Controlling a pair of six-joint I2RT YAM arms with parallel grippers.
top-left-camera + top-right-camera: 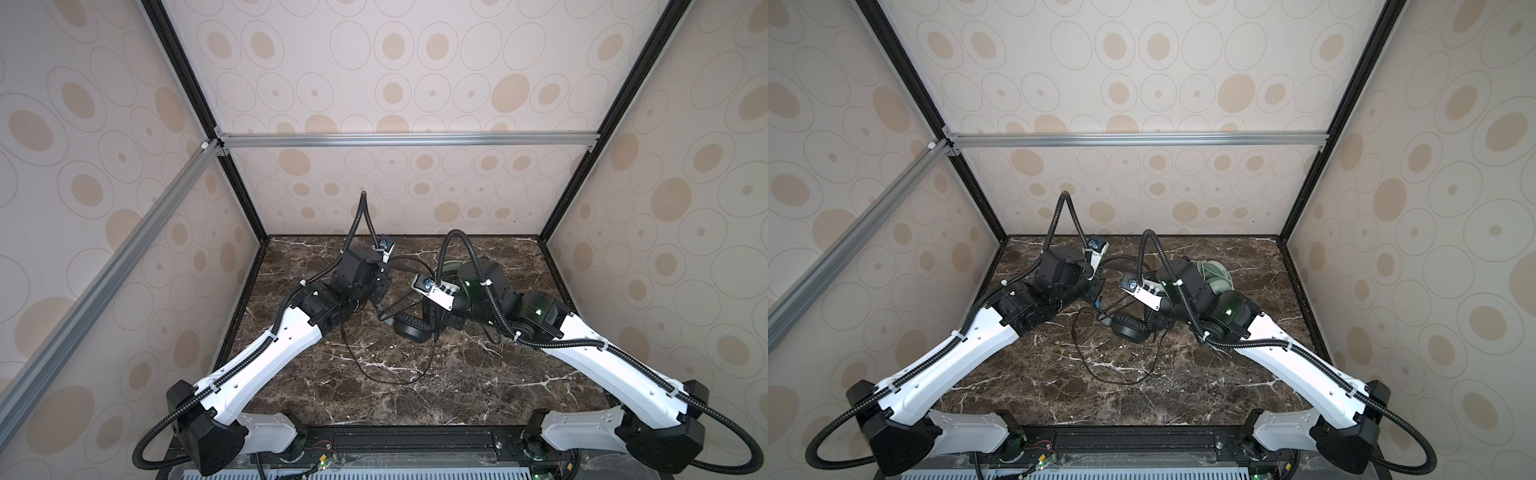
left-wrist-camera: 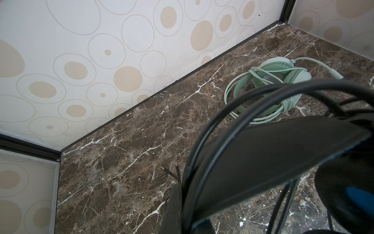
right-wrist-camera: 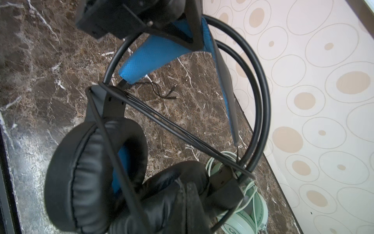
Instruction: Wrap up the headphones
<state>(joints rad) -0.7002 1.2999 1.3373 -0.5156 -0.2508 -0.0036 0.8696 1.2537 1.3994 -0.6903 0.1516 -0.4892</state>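
**Black headset strung between both arms, mint one parked at the back**

Both arms are meeting over the middle of the desk [image 1: 457, 386]. The left pincer [image 1: 380, 291] is clamping shut on the headband of the black headset [image 1: 411, 328]. The right wrist view is showing that best, with the fingers biting the blue inner band. The right pincer [image 1: 446, 322] is sitting closed too, down by an ear cushion, but I'm not managing to tell what, if anything, is between its fingers.

Room-wise, the thin black cord [image 1: 374, 370] is looping out toward the front edge, and bare marble is lying all around it on the front half. The mint headset [image 1: 1219, 274] is lying at the back right with its cord wound round it. It's sitting near the back wall [image 2: 121, 71] without touching it, and the right arm is covering a good part of it in both top views.

The wrist views are giving what the top views aren't. The jack plugs [image 2: 172, 172] are lying on the marble, and cord strands are stretching taut across the black headset's arch.
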